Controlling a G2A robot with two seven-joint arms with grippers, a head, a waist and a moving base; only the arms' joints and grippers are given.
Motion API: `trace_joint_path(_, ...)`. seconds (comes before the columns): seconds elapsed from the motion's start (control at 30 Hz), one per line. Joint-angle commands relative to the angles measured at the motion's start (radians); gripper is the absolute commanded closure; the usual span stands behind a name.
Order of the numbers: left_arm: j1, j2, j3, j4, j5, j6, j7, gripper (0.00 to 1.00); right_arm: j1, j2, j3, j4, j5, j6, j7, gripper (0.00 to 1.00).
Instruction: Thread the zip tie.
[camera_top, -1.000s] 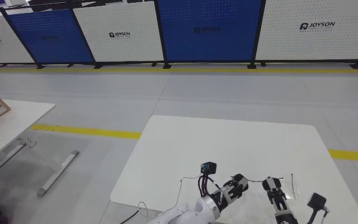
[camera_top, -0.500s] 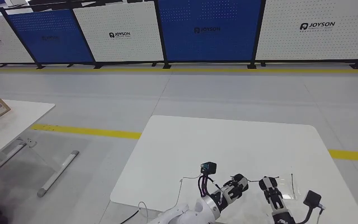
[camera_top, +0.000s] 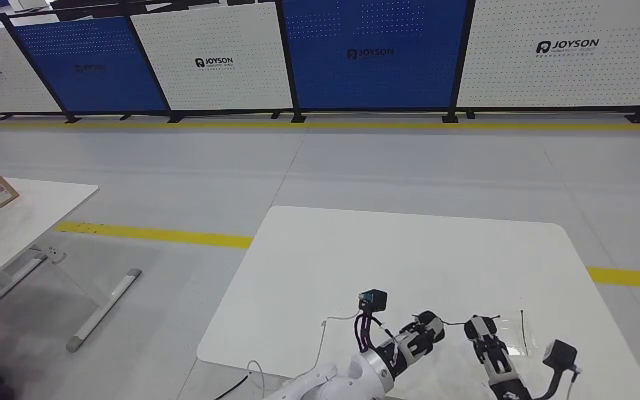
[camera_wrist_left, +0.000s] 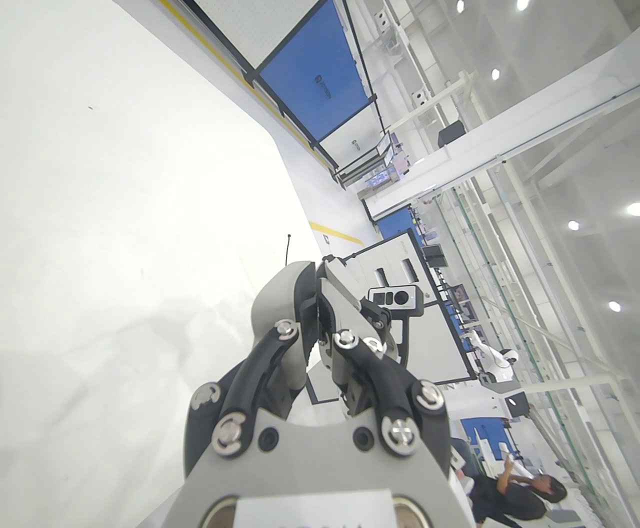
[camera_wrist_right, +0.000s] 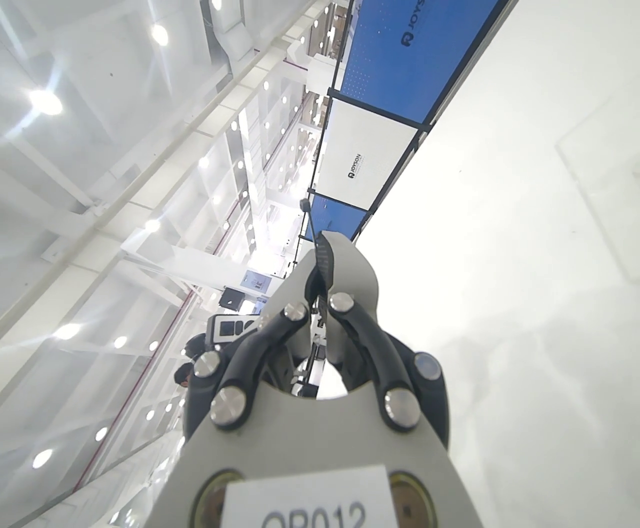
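Alignment ahead of insertion, by judgement; nothing threaded yet. Left gripper (camera_wrist_left: 316, 280) closed, seemingly on the tail. Zip tie (camera_wrist_right: 304, 203) strung between the grippers at the near side of the table (camera_top: 400, 260). Right gripper (camera_wrist_right: 322, 245) clamped on it, head poking just past the fingertips. Calls next for steering the tail squarely into the head slot. Thin, black, likely whippy.
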Motion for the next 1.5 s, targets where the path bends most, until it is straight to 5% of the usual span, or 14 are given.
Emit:
trace_joint_path(0.0, 0.000, -0.002, -0.002, 0.005, -0.017, -0.020, -0.008, 1.00, 0.002, 0.000, 0.002, 0.002, 0.013, -0.005, 0.013, 1.00)
trace_joint_path(0.5, -0.002, -0.015, 0.005, 0.017, 0.006, -0.014, 0.015, 1.00, -0.003, 0.000, 0.016, 0.011, 0.007, -0.049, 0.027, 1.00)
trace_joint_path(0.53, -0.001, -0.015, 0.005, 0.017, 0.010, -0.007, 0.012, 0.97, -0.004, 0.000, 0.016, 0.011, 0.003, -0.054, 0.020, 1.00)
trace_joint_path(0.6, -0.001, -0.016, 0.004, 0.015, 0.014, -0.002, 0.009, 0.73, -0.006, -0.001, 0.013, 0.012, -0.007, -0.060, 0.008, 1.00)
trace_joint_path(0.7, 0.001, -0.017, 0.003, 0.015, 0.019, 0.000, 0.010, 0.69, -0.008, -0.002, 0.009, 0.009, -0.026, -0.057, -0.006, 1.00)
trace_joint_path(1.47, 0.004, -0.033, 0.011, 0.015, 0.060, 0.038, 0.017, 0.75, -0.013, -0.011, 0.002, 0.010, -0.063, -0.054, -0.074, 1.00)
